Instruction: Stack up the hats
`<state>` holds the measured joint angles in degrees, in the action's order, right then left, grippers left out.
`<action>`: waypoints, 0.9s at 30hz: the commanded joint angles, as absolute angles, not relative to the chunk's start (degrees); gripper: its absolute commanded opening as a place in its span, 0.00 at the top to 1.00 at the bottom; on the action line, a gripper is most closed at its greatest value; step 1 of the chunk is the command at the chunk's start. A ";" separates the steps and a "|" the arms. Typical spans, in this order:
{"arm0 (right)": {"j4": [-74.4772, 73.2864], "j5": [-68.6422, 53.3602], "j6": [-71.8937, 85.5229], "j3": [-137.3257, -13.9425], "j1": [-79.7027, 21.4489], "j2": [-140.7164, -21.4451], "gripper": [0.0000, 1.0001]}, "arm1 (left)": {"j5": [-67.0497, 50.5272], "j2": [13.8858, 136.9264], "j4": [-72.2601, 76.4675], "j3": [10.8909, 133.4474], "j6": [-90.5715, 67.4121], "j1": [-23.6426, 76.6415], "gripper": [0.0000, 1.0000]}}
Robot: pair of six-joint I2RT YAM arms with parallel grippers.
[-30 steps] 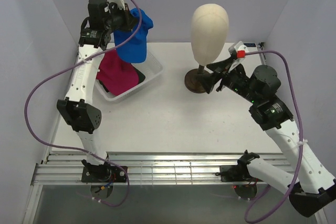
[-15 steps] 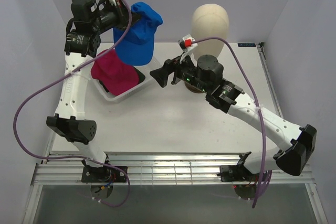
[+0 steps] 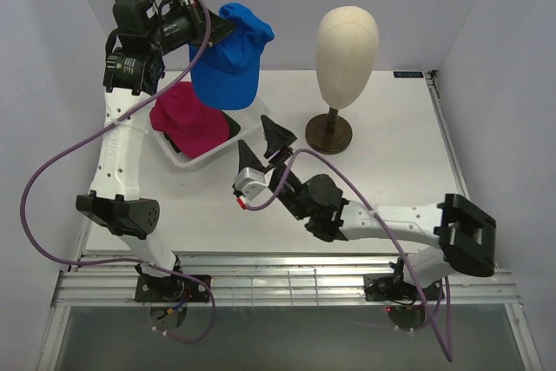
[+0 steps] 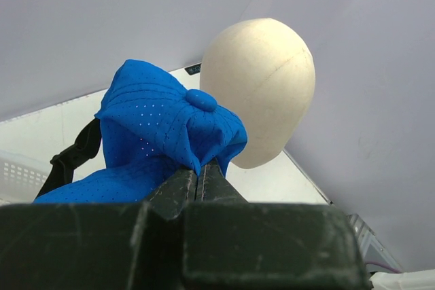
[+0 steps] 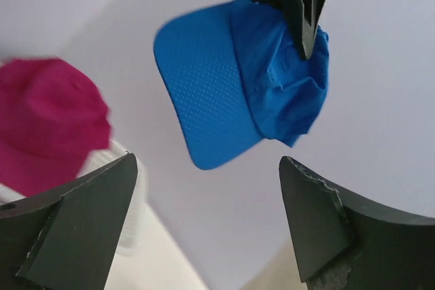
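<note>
My left gripper is shut on the crown of a blue cap and holds it high above the white mesh basket. In the left wrist view the fingers pinch the blue fabric. A magenta cap lies in the basket over a dark cap. My right gripper stands open, high over the table beside the basket, pointing up at the blue cap. Nothing is between its fingers. The magenta cap shows at the left of the right wrist view.
A cream mannequin head stands on a dark round stand at the back centre-right. The basket sits at the back left. White walls close in the table on three sides. Purple cables trail from both wrists.
My right arm has swung from beside the mannequin stand to the table's middle and opened wider. My left arm has raised the blue cap and carried it slightly right.
</note>
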<state>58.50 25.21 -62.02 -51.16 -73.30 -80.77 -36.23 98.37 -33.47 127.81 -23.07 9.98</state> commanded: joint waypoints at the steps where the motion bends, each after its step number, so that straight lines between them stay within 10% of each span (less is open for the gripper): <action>1: 79.29 34.62 -92.71 -56.76 -72.60 -87.61 0.11 | -36.91 95.98 -33.31 128.06 -24.96 9.84 1.00; 27: 79.98 34.28 -104.68 -59.59 -71.81 -98.17 0.07 | -36.74 97.91 -32.26 129.73 -24.78 9.84 1.00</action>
